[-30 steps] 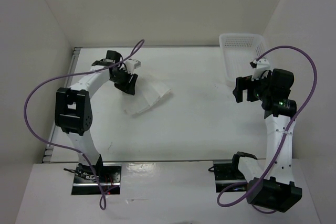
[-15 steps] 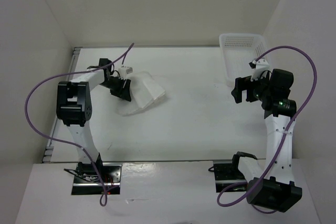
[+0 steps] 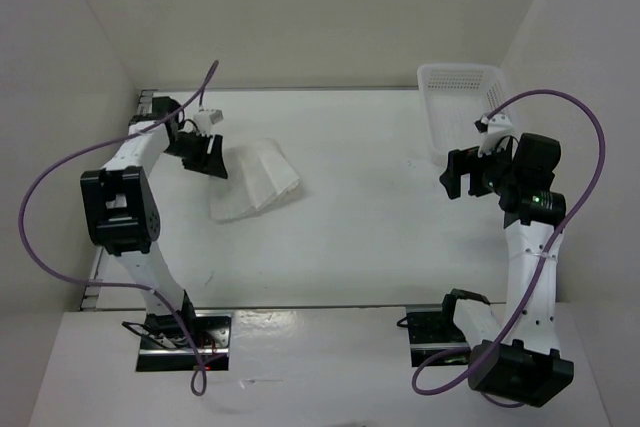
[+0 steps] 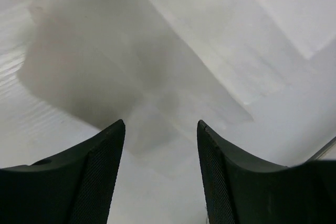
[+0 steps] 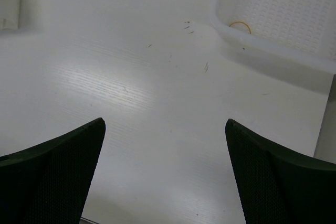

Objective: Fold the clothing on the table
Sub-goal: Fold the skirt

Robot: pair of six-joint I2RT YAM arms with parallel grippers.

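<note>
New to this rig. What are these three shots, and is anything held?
Two robot arms, bolted at the near edge of a table, each end in a two-finger gripper. The wide shot comes from a fixed camera above and behind them; the other two come from wrist cameras, so the dark shapes are that arm's own fingers. On the table lie white clothing and, far right, a basket. The left gripper hangs at the clothing's left edge, jaws apart; the right gripper is open over bare table. Nothing is held.

Looks like a robotics lab test cell: plain white walls (image 3: 300,17) boxing in a matte white table (image 3: 370,237), two arms (image 3: 120,212) bolted at its near edge, purple cables (image 3: 603,159) looping loose, a perforated plastic basket (image 3: 462,92).
</note>
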